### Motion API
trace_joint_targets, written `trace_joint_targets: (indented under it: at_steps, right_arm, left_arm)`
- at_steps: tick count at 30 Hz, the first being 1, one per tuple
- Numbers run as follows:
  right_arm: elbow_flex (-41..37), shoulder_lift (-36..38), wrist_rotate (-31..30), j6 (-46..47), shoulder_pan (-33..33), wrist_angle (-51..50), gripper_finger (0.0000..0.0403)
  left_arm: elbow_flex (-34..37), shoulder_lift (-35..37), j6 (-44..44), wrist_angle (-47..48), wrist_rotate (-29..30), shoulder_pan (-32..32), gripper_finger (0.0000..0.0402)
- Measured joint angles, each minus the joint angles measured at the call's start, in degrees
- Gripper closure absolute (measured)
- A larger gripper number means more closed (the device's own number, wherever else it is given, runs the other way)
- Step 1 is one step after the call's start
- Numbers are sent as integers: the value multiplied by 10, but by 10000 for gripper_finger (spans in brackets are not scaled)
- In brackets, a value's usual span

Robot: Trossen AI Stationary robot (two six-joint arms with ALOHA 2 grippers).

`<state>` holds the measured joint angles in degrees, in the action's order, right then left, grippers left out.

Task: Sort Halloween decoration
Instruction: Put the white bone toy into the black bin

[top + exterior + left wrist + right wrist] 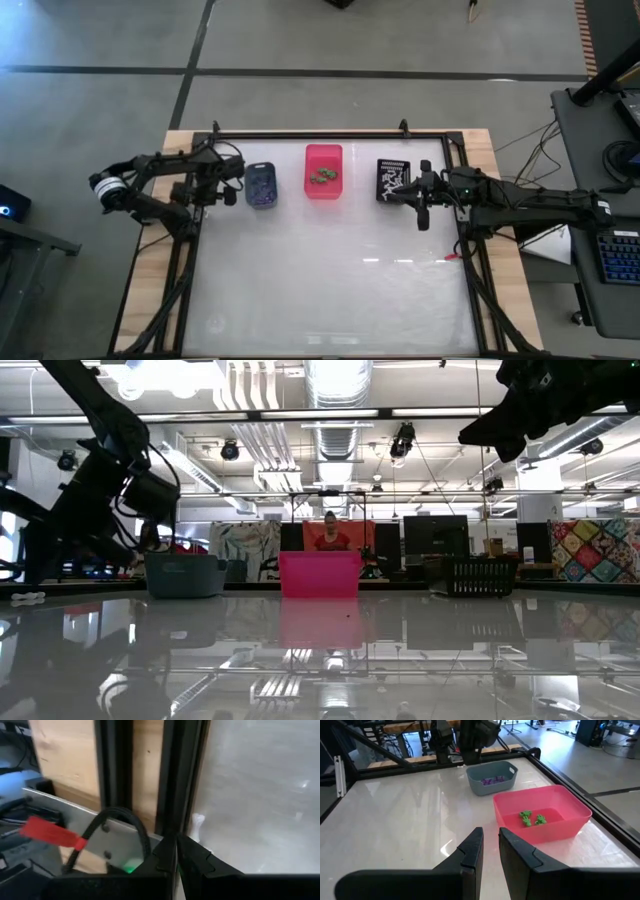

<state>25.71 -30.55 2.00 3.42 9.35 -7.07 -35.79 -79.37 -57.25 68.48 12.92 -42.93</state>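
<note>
**Trinkets sorted into three bins**

Purple trinkets (492, 781) lie in the blue-grey bin (261, 185), green ones (531, 817) in the pink bin (323, 171), white ones (392, 180) in the black bin (394, 181). The left gripper (176, 851) sits pinched closed at the table's left edge. The right gripper (490, 842), narrowly parted and empty, hovers beside the black bin.

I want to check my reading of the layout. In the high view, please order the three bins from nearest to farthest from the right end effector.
From the right end effector:
1. Black bin, right beside it, at the row's right end.
2. Pink bin, in the middle, holding green trinkets.
3. Blue-grey bin, at the left end, near the left arm, holding purple trinkets.
</note>
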Motion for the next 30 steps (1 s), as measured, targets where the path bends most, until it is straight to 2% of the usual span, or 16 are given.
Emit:
trace_joint_targets:
  at_steps: [4, 13, 16, 30]
  right_arm:
    - [0, 0, 0, -5, 0, 0, 350]
    - [0, 0, 0, -6, 0, 0, 350]
    - [0, 0, 0, -11, 0, 0, 350]
    - [0, 0, 0, -12, 0, 0, 350]
  left_arm:
    - [21, 7, -14, -37, -4, 12, 401]
    - [20, 6, -50, -45, 13, 28, 401]
    - [9, 5, -75, -79, 19, 43, 402]
    - [28, -5, -68, -64, 31, 45, 402]
